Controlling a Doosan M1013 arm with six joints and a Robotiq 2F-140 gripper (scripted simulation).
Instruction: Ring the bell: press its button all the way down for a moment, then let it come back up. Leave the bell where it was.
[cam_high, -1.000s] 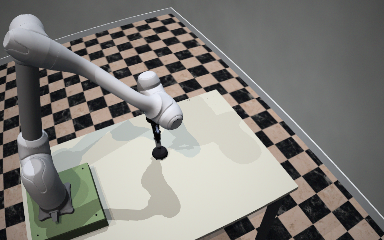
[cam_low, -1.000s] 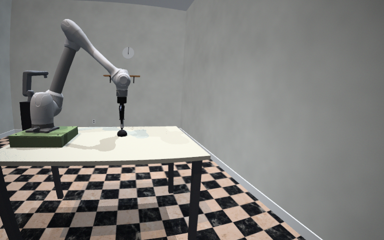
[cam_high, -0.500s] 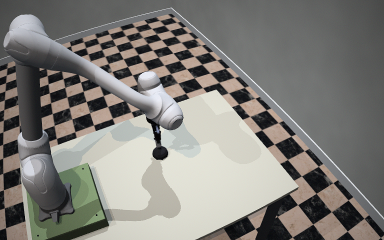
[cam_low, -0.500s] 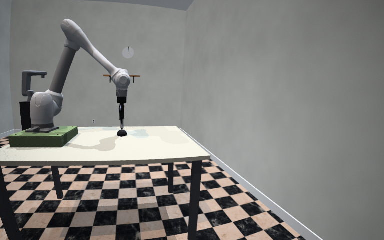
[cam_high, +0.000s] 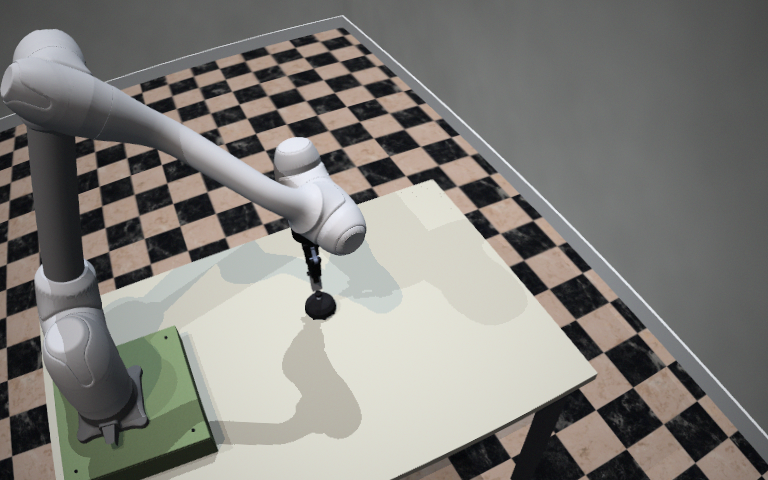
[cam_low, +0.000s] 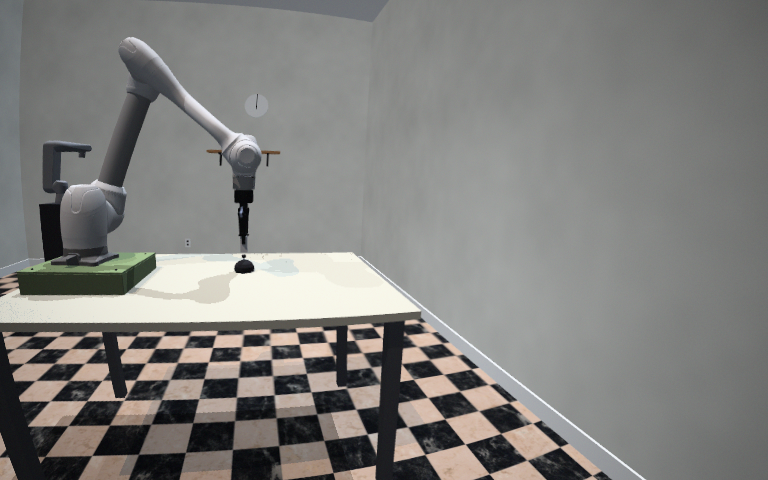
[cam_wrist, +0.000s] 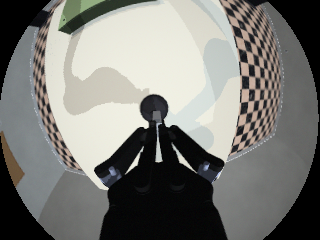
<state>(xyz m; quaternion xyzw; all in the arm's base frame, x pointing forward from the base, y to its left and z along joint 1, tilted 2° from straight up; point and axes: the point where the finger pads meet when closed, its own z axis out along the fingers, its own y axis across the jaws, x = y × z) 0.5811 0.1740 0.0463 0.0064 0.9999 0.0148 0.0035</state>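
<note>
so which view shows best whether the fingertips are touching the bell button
The exterior view: side-on, it shows a thin gap between the shut gripper and the bell. The top view looks steeply down, so the tips seem to meet the bell. The wrist view looks along the fingers, which cover the button.

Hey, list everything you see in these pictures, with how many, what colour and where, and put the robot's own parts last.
Bell: one, black, mid-table, directly under the claw.
Table: one, cream top, dark legs, on the checkered floor.
Base plate: one, green, at the table's corner, under the arm.
Wall clock: one, pale, back wall.
Wall shelf: one, wooden, back wall behind the wrist.
Grey robot arm: one, behind the white arm's base.
Own arm: one, white.
Claw: one, black, shut, empty, just above the bell.
</note>
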